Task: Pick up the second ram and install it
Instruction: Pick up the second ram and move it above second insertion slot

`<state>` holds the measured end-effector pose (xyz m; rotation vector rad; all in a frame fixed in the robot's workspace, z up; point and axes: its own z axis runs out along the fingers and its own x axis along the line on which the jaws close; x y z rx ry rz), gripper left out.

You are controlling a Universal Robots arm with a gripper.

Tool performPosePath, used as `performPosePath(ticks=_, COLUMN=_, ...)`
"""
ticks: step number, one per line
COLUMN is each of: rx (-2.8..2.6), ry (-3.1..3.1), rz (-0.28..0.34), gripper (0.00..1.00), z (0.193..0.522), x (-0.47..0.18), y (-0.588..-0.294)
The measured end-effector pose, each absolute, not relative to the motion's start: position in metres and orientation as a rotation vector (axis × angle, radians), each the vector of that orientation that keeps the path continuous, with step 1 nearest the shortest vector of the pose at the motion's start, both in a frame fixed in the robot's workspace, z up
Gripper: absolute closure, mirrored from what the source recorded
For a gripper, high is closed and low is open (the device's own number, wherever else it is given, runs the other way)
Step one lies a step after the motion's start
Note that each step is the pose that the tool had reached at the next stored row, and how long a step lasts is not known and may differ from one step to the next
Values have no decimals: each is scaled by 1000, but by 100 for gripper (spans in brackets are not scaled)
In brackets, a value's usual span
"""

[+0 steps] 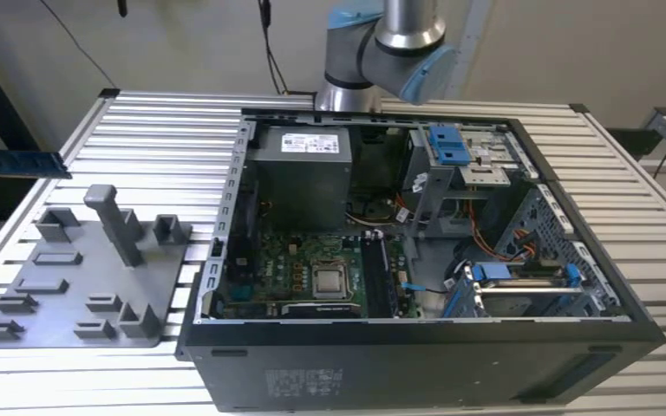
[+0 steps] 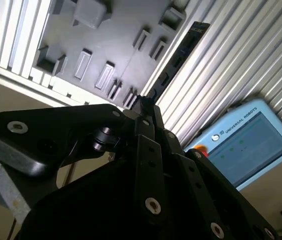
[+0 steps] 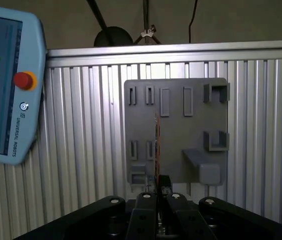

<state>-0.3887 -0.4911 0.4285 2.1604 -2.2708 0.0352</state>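
The second ram [image 3: 156, 145] is a thin dark stick, seen edge-on in the first wrist view. In the second wrist view the ram [image 2: 178, 55] stretches away from the fingertips as a long black strip. My gripper [image 3: 159, 182] is shut on one end of it, and the black fingers [image 2: 148, 107] pinch it from both sides. The stick hangs in the air above the gray fixture plate [image 3: 180, 130], apart from it. In the exterior view that plate [image 1: 79, 286] lies on the slatted table at the left, and the arm [image 1: 385, 52] rises out of the top of the picture.
An open computer case [image 1: 426, 325] stands at the exterior view's right, with its motherboard [image 1: 310, 277], power supply [image 1: 298, 169] and blue drive latches [image 1: 449, 147] exposed. A tall post [image 1: 114, 221] and blocks rise from the fixture plate. A teach pendant [image 3: 6, 85] sits beside the table.
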Motion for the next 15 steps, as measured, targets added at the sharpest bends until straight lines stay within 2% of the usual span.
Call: performPosePath(ticks=15, rx=2160, ry=-2271, rz=35, gripper=86, z=429, x=-363, y=-491)
